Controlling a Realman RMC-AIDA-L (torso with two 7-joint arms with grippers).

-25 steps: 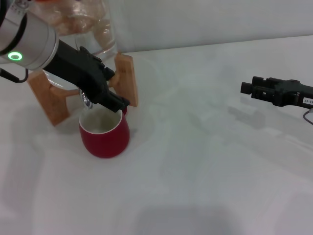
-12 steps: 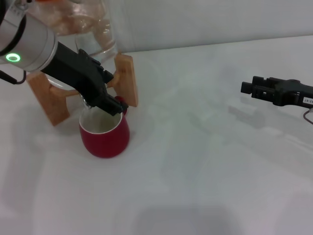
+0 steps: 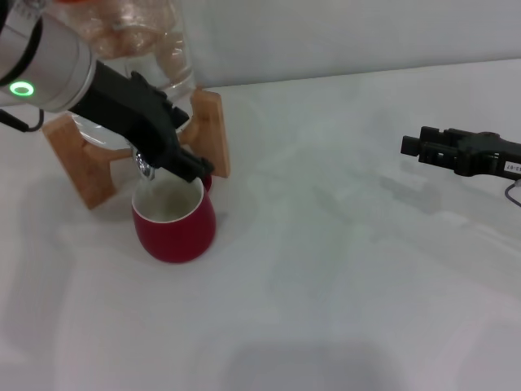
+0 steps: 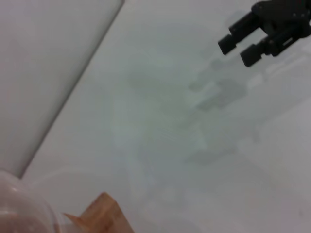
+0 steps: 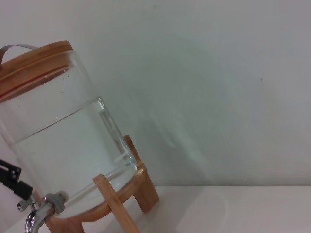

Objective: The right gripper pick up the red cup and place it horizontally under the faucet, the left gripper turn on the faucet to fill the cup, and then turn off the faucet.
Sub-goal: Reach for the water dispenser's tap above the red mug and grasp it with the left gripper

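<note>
The red cup [image 3: 175, 229] stands upright on the white table, right under the chrome faucet [image 3: 145, 168] of a glass water jar. My left gripper [image 3: 195, 167] reaches in from the upper left and sits over the faucet, just above the cup's far rim, hiding most of the tap. In the right wrist view the faucet [image 5: 38, 214] shows at the jar's base, with a black part of the left gripper [image 5: 11, 178] beside it. Far off to the right, my right gripper [image 3: 409, 147] hovers open and empty; the left wrist view also shows the right gripper [image 4: 239, 50].
The glass jar [image 5: 63, 145] holds water, has a wooden lid and rests on a light wooden stand [image 3: 211, 130] behind the cup. A bare stretch of white table [image 3: 326, 261] lies between the cup and the right arm. A pale wall runs behind.
My left gripper dipped slightly toward the cup's rim, then came back up a little at the faucet. The cup and the right arm have not moved.
</note>
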